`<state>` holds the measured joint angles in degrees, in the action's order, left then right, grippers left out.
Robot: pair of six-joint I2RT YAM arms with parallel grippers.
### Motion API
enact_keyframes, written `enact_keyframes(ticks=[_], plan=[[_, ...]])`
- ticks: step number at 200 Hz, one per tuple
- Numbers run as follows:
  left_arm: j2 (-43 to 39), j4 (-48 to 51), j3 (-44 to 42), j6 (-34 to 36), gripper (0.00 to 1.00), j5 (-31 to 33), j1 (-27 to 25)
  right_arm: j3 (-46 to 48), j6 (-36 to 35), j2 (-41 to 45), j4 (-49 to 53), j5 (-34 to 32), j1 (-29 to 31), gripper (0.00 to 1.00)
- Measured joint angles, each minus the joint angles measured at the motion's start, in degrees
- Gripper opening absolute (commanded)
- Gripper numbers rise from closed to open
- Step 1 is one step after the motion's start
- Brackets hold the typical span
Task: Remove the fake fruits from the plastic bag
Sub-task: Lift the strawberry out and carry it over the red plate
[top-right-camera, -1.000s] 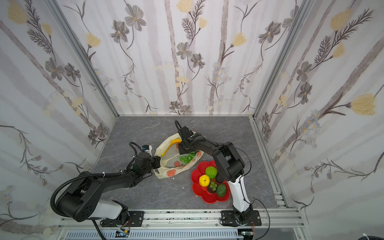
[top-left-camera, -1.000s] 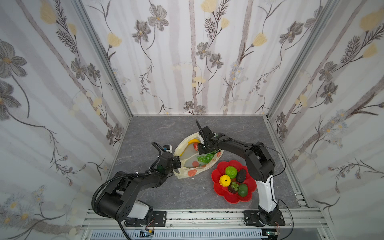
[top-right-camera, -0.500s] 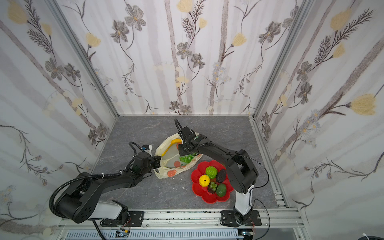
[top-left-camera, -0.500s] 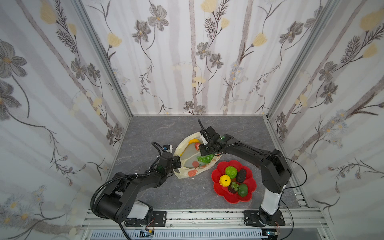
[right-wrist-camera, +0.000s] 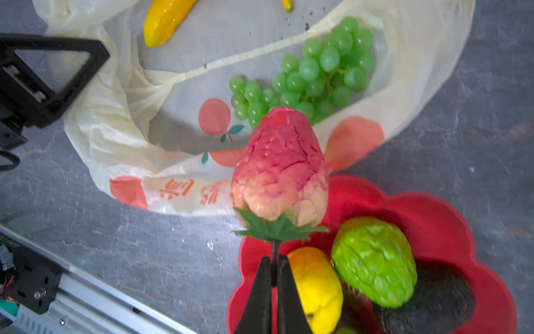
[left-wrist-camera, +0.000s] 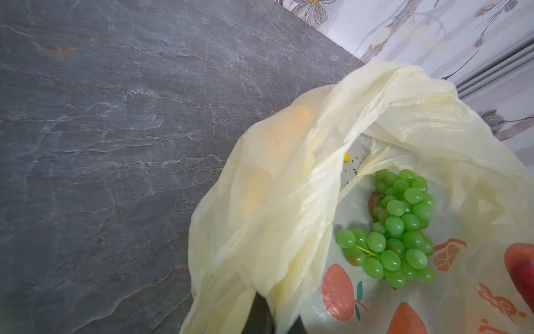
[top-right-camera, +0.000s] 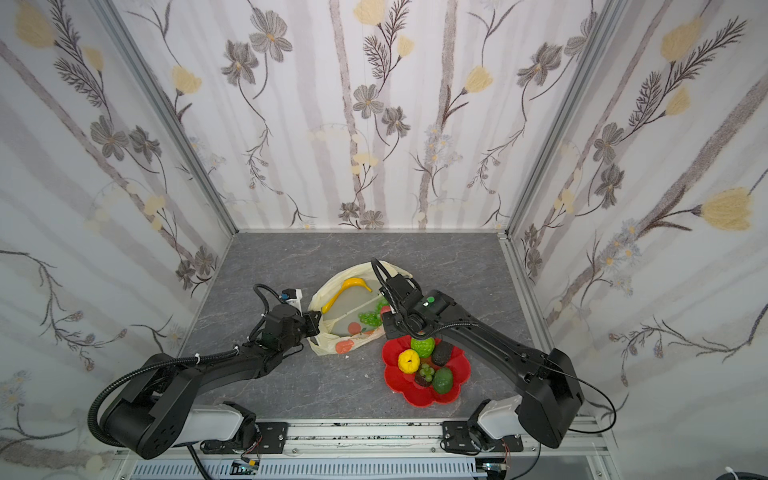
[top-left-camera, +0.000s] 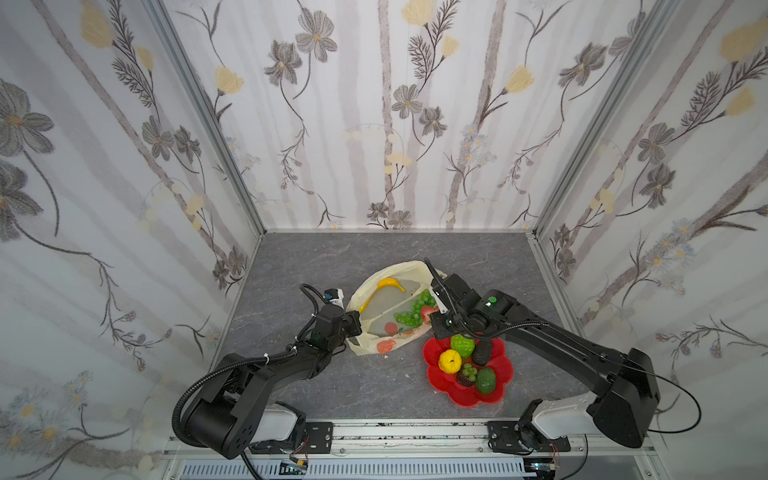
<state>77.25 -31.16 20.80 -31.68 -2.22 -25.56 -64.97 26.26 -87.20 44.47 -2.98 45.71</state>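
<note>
Two bagged: banana (top-left-camera: 390, 284), grapes (top-left-camera: 409, 318) | dish (top-left-camera: 503, 365): lemon (top-left-camera: 450, 360), avocado (top-left-camera: 485, 380), more | left jaws pinch bag (top-left-camera: 363, 347) | right jaws clamp strawberry (right-wrist-camera: 278, 162) stem

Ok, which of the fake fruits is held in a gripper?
The red plastic strawberry, pinched by its dark stem in the right gripper; the yellow banana and green grape bunch lie in the pale-yellow plastic bag.

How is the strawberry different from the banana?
The strawberry is pinkish red and plump; the banana is yellow, long and curved. The strawberry is pinched by its stem in the right claw; nothing grips the banana. The banana lies inside the plastic bag; the strawberry is held near its edge. Both are glossy pretend fruit.
</note>
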Motion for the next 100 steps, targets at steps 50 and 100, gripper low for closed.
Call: enact_keyframes(ticks=[50,100], plan=[[-0.72,0.02,-0.24,-0.09,0.0,-0.24,0.0,6.19,3.43,11.06,6.27,-0.17,0.02,0.03],[-0.94,0.07,-0.37,-0.22,0.0,-0.39,-0.09,9.97,5.55,17.25,12.81,-0.2,-0.66,0.03]])
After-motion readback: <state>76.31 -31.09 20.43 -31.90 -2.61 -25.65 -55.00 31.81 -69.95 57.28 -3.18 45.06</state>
